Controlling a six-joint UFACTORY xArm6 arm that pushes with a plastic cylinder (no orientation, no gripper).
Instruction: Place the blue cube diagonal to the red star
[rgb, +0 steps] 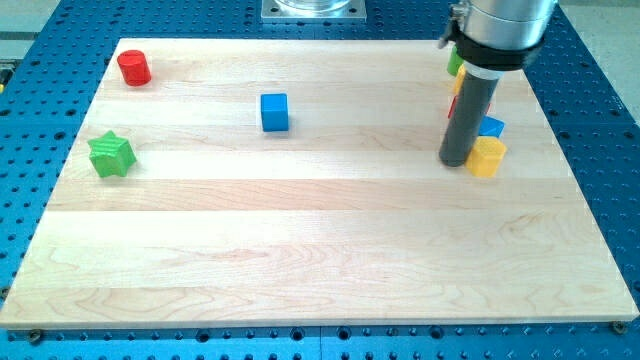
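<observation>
Yellow block touches my tip; no pincer shows. Your blue cube sits mid-desk, well left, probably light, rigid, slidy: push a flat face squarely. Red star is mostly hidden

A: Even, bright light is falling from above on the wooden surface; the grain is showing clearly, without glare.

B: Shadows are staying short and soft, hugging the blue cube and green star. Everything is reading sharp, though the board's edges are converging toward the view's top.
</observation>
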